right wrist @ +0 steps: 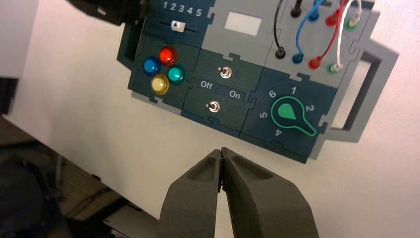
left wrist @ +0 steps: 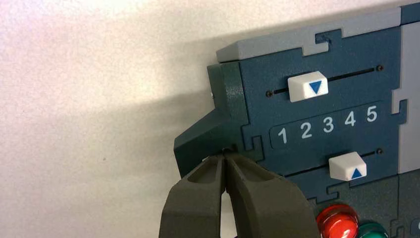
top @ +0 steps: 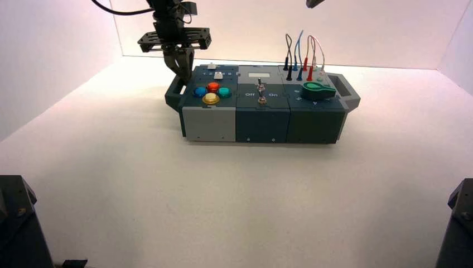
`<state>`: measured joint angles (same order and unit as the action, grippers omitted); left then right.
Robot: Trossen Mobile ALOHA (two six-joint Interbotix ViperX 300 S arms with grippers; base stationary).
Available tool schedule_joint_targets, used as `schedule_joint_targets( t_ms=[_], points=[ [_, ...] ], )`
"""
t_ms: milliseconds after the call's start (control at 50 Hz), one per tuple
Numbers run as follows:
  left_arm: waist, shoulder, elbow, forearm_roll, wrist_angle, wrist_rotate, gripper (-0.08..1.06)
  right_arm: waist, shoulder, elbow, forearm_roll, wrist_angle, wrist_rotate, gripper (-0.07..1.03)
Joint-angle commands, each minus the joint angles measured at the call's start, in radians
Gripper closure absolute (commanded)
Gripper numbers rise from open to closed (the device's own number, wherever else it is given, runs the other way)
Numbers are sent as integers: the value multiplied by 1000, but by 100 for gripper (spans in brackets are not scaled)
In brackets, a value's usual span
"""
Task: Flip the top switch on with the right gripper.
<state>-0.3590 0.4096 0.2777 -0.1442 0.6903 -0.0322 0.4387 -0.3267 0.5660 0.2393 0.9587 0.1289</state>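
Observation:
The top switch (right wrist: 225,73) is a small silver toggle on the box's dark middle panel, just below a white label, and it also shows in the high view (top: 260,85). Its lower twin (right wrist: 213,106) sits past the "Off" and "On" lettering. My right gripper (right wrist: 221,151) is shut with nothing in it. It hangs well above the table, off the box's front side and far from both toggles. In the high view only a dark bit of the right arm (top: 314,3) shows at the top edge. My left gripper (left wrist: 225,156) is shut, with its tips by the box's left handle (left wrist: 208,134).
Blue, red, teal and yellow buttons (right wrist: 161,69) lie left of the switches. Two white sliders (left wrist: 307,87) flank the numbers 1 to 5. A green knob (right wrist: 292,114) and plugged wires (right wrist: 317,34) fill the right end. The box's right handle (right wrist: 369,89) juts out sideways.

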Motion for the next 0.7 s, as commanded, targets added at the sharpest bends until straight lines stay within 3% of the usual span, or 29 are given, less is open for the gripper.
schedule_joint_targets(
  t_ms=[20,40,80,160,220,500,700],
  points=[
    [-6,0,-25,2,-8,5,101,48,17,-28,-80,-32,127,98],
    [-5,2,-25,3,-6,5,101,52,20,-29,-95,-32,141,98],
    [-5,8,-26,8,-6,6,101,75,29,-34,-150,-32,202,98],
    [-5,18,-29,14,-8,6,101,114,51,-51,-229,-26,296,98],
    [-5,29,-34,15,-6,6,101,132,66,-63,-250,-23,334,98],
    [-5,49,-43,15,-8,6,101,144,143,-97,-262,-40,407,98],
    [-5,48,-38,15,-20,6,101,149,209,-101,-305,-72,483,98]
  ],
)
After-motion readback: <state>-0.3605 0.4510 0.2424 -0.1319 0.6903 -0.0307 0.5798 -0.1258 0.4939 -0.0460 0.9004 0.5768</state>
